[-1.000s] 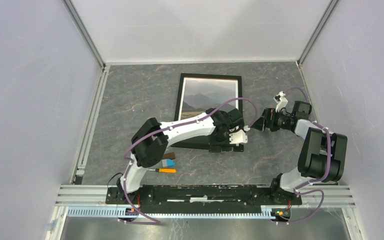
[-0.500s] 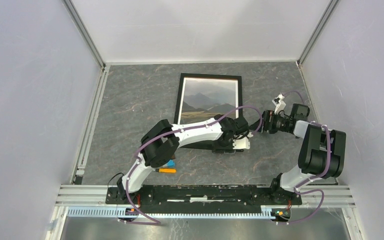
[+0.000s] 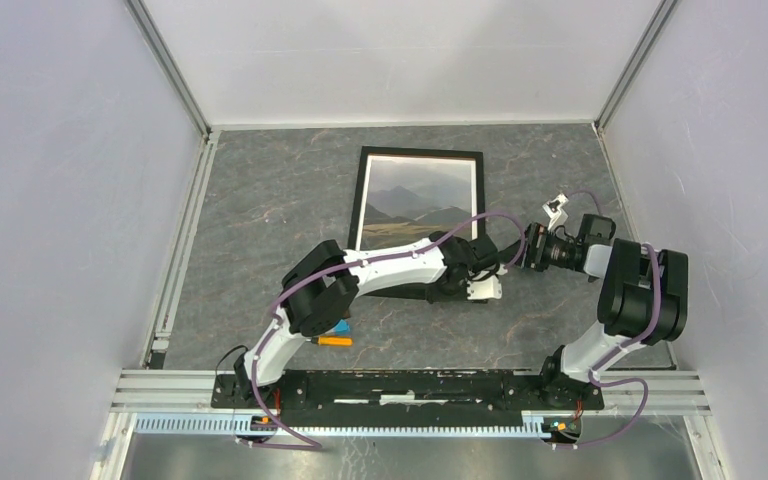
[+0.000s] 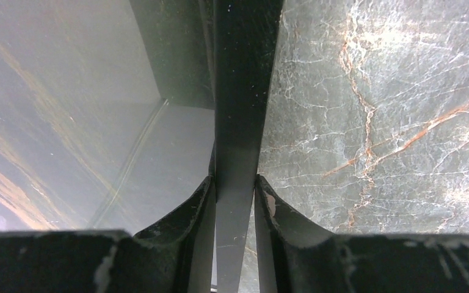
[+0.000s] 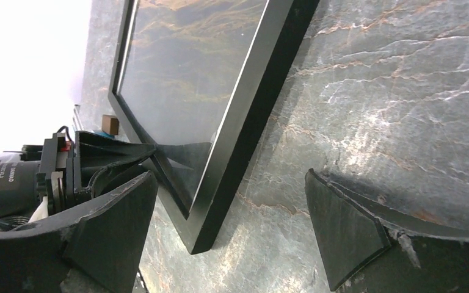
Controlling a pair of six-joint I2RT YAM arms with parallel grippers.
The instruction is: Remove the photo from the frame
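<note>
The frame [image 3: 363,200] has a thin black border and lies face up on the grey marbled table, with the mountain photo [image 3: 420,195] behind its glass. My left gripper [image 3: 463,280] is at the frame's near edge, near the middle of that edge. In the left wrist view both fingers [image 4: 190,213] press the black frame bar [image 4: 242,91] from either side. My right gripper [image 3: 516,252] stands open at the near right corner. In the right wrist view its jaws [image 5: 229,183] straddle the frame [image 5: 262,97] corner without touching it, and the photo [image 5: 189,61] shows through the glass.
A small brown block [image 3: 338,312], a blue piece [image 3: 337,325] and an orange-handled tool [image 3: 335,341] lie near the left arm's base. White walls enclose the table on three sides. The arms' mounting rail [image 3: 410,385] runs along the near edge.
My left gripper has come down on the frame's near edge and its fingers have come together on the black bar. The right gripper has dropped closer to the corner, still open.
</note>
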